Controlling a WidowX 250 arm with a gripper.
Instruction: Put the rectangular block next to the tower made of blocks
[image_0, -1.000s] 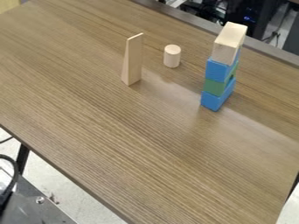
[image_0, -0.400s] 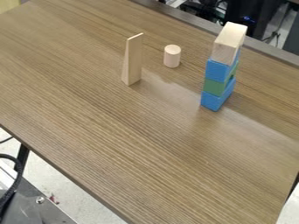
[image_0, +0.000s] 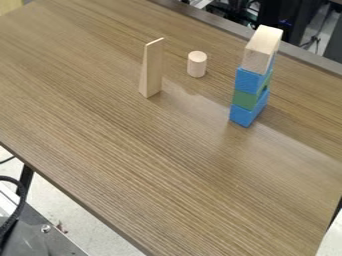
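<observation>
The tall, thin, pale wooden block (image_0: 152, 69), likely my target, stands on end on the tabletop (image_0: 133, 165), well apart from the blue, green and bare-wood tower (image_0: 248, 95), perhaps for easy side gripping. I cannot tell my tool's opening or hold.
</observation>
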